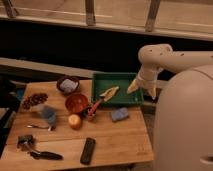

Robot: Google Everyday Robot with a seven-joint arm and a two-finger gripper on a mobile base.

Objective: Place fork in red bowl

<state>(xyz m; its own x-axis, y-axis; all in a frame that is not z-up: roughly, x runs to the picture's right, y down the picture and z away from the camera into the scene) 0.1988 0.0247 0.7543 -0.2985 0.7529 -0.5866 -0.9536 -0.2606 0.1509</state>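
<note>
The fork [39, 127] is a thin silvery piece lying flat near the table's left side, in front of a blue cup [48, 114]. Mid-table stands the glossy red bowl [76, 102], with nothing visible inside it. My gripper [141, 89] hangs on the white arm over the right edge of the green tray [120, 80], far right of both fork and bowl. Its two pale fingers [132, 87] point down and stand apart, open, with nothing between them.
A dark purplish bowl [68, 84] sits behind the red bowl. A yellow item [109, 92] lies in the tray. A red-handled utensil [94, 107], orange ball [74, 121], blue sponge [119, 115], black remote [88, 150] and black-handled tool [42, 154] are on the wooden table [115, 142].
</note>
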